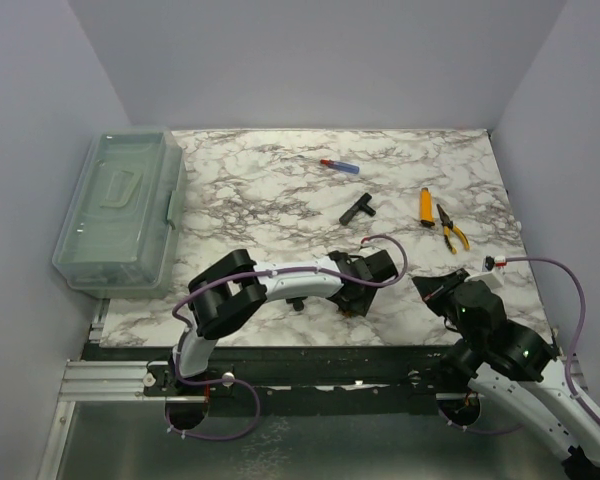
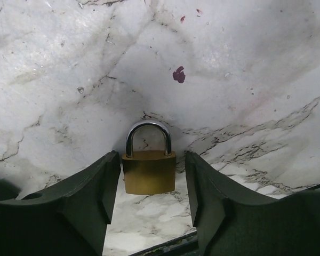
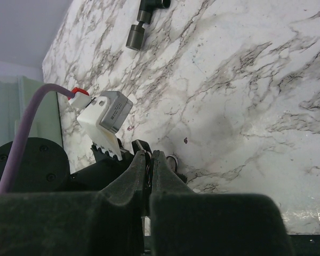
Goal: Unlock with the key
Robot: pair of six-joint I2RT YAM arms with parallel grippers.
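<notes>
On the left, plastic box (image 1: 120,210): see-through; sits at the table (image 1: 280,190) edge.
left arm (image 1: 280,280): bent low; reaches right along the near side; hides the padlock (image 2: 149,173) from above.
left gripper (image 2: 152,160): fingers apart, one each side of the padlock; thin gaps show.
padlock: gold; hoop closed; keyhole out of sight.
right arm (image 1: 510,350): folded; points left.
right gripper (image 3: 148,157): fingers pinched almost together.
key: too hard to make out; cannot tell if it is in that pinch.
</notes>
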